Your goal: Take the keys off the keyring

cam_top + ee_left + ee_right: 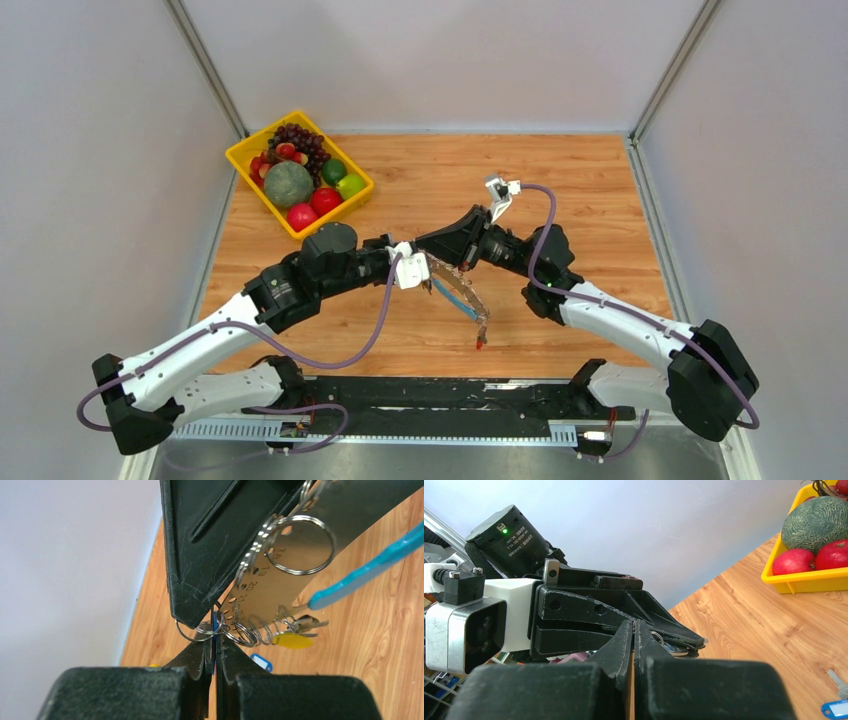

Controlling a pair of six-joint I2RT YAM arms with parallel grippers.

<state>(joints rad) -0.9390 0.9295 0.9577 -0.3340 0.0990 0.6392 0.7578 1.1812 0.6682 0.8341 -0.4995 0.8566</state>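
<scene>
Both arms are meeting mid-worktop (590,200), hands tip to tip above the wood. The keyring (457,298) is hanging between them, off the surface: the blue band is sloping down toward the near edge, the chain is trailing below it, and a red-headed key (481,343) is dangling at the bottom.

Left hand (215,639): the fingers are pinching nearly closed on a small wire ring of the keyring, with a thin blue sliver sitting between the pads. I can't tell whether that is a key head.

Right hand (634,630): the jaws are narrow, almost touching, and the tips are sitting right at the ring cluster. It looks like it is gripping the keyring there, though the contact itself is hidden.

In the left wrist view a numbered metal strip (312,587) is carrying the split rings, and the keys (292,640) are bunching at its lower end, a yellow head showing. One blue-tagged key (835,709) is lying loose on the worktop, apart from the ring.

A yellow basket (243,160) of fruit is sitting at the far left corner, well away from the hands.
</scene>
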